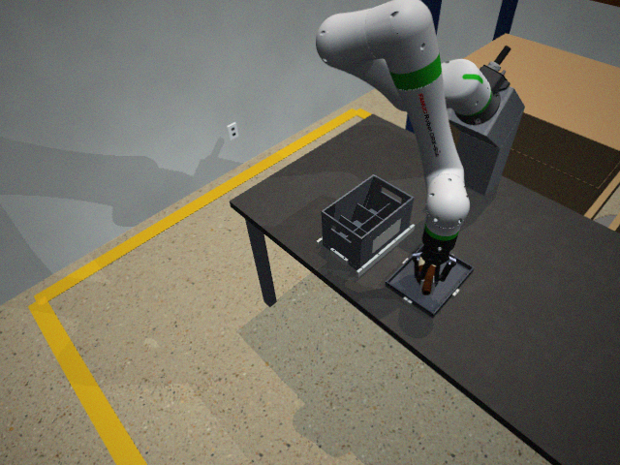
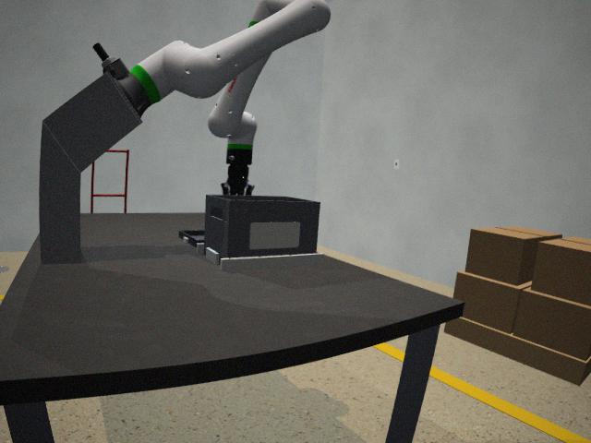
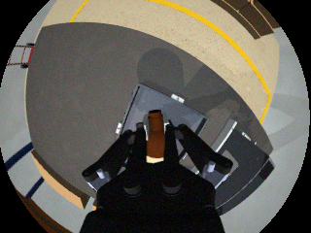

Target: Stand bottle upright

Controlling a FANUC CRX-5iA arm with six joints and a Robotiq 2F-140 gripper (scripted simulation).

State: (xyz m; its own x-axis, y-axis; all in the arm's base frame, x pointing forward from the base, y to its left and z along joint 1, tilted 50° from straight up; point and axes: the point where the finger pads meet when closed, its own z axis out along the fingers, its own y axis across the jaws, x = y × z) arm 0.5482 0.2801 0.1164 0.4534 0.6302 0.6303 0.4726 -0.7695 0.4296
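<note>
My gripper is shut on a brown bottle and points down over the flat dark tray. The bottle lies on its side between the fingers, close to the tray floor. I cannot tell whether it touches the floor. In the exterior view the gripper's fingertips and the bottle are hidden behind the crate. Only a corner of the tray shows there.
A dark divided crate sits on light rails just left of the tray. The table's front edge runs close to both. The arm's grey pedestal stands at the back of the table. Cardboard boxes are stacked on the floor.
</note>
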